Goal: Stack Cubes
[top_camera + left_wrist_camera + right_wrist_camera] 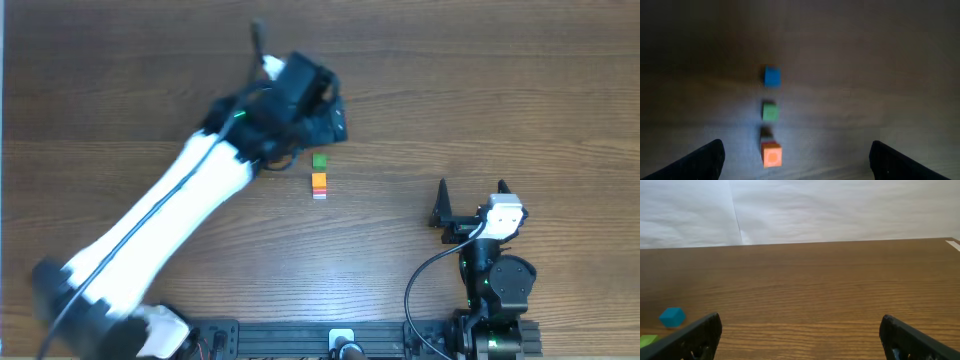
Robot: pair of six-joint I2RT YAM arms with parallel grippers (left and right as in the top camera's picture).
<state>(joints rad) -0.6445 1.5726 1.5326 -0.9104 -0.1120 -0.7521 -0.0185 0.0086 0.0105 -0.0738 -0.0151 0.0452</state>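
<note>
Student: Cubes on the desk point(520, 90): how are they arranged?

Tutor: Three cubes lie in one straight row, none touching its neighbour. The orange cube point(319, 180) marks one end. The green cube point(319, 160) sits just beside it at its 12 o'clock. The blue cube point(772, 76) lies past the green one on the same line, on the side away from the orange.

Student: Is the orange cube stacked on anything?

Tutor: It appears so. The left wrist view shows it larger than the other two, with a darker edge just behind it. The top view shows a pale strip at its 6 o'clock side. What it stands on cannot be told.

Student: And the left tool point(796, 159)?

Tutor: It hangs above the row, fingers spread wide, with nothing between them. In the top view it shows at 12 o'clock of the green cube.

Student: The right tool point(472, 195)?

Tutor: It sits at 3 o'clock of the orange cube, well apart from it and near its own base. Its fingers are parted and it holds nothing.
</note>
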